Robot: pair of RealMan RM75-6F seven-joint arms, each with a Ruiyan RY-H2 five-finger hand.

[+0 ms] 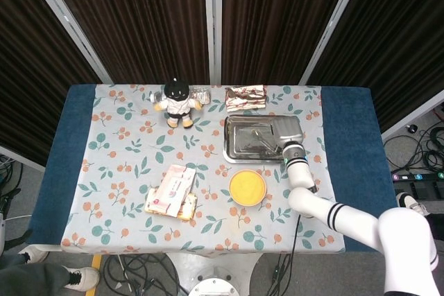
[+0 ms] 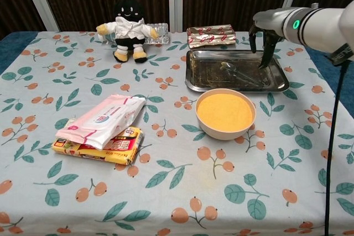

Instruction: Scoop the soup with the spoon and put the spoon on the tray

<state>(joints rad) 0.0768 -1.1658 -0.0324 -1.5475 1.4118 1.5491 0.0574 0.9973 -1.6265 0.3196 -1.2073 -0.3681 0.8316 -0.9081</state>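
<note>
Chest view: one spoon (image 2: 239, 73) lies flat in the single metal tray (image 2: 279, 85), at twelve o'clock from one bowl of soup (image 2: 225, 113). One right hand (image 2: 264, 38) hangs over the tray's right end, fingers apart, pointing down, holding nothing.

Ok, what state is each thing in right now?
spoon: lying in the tray, released
tray: flat on the table, holds the spoon
bowl: upright, full of orange soup
right hand: above the tray's right end, holding nothing
left hand: not in view
</note>
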